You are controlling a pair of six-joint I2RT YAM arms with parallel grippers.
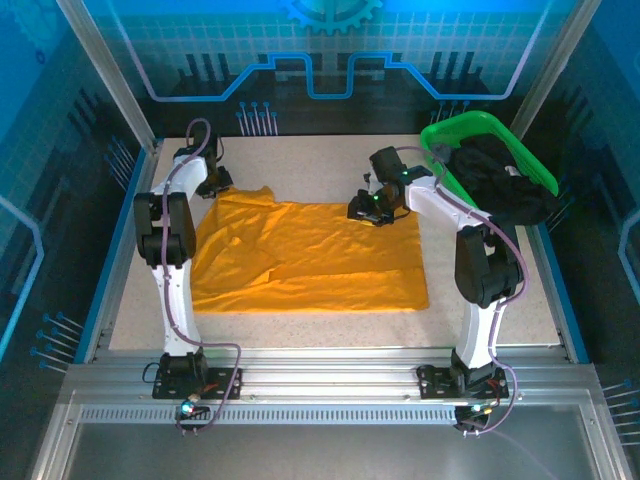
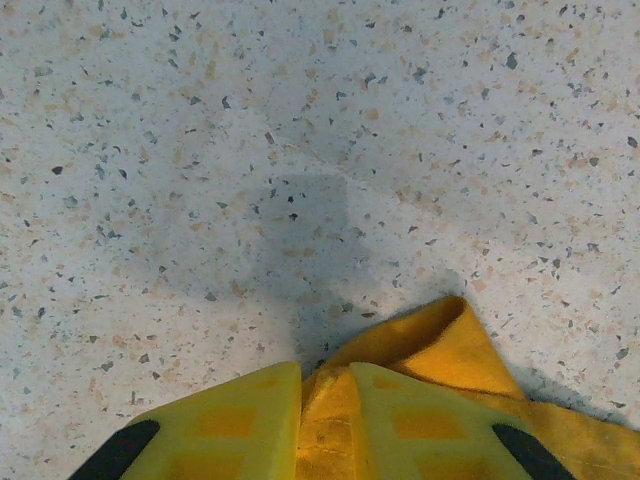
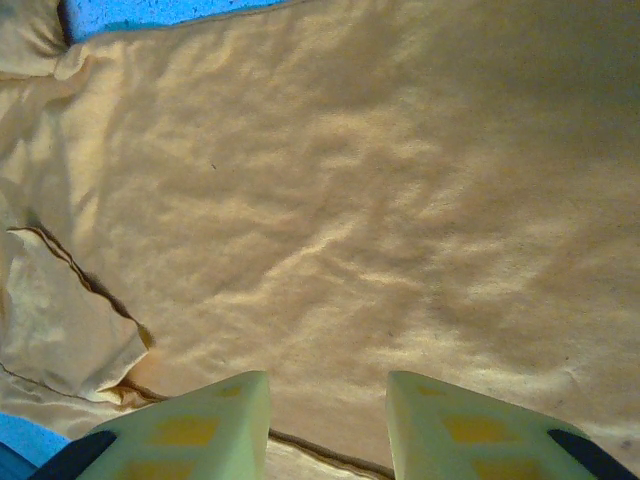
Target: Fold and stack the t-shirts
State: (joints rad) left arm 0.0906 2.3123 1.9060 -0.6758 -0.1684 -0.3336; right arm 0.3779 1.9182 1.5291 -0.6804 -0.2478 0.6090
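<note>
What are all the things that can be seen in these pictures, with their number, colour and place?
t-shirt: one, orange-yellow, spread out on the middle of the table.
basket: one, green, at the far right corner of the table.
dark clothes: a pile, black, inside the basket; the number cannot be told.
table: one, pale and speckled, under the t-shirt.
left gripper: one, yellow fingers, closing on the t-shirt's far left corner.
right gripper: one, yellow fingers, open, over the t-shirt's far right edge.
</note>
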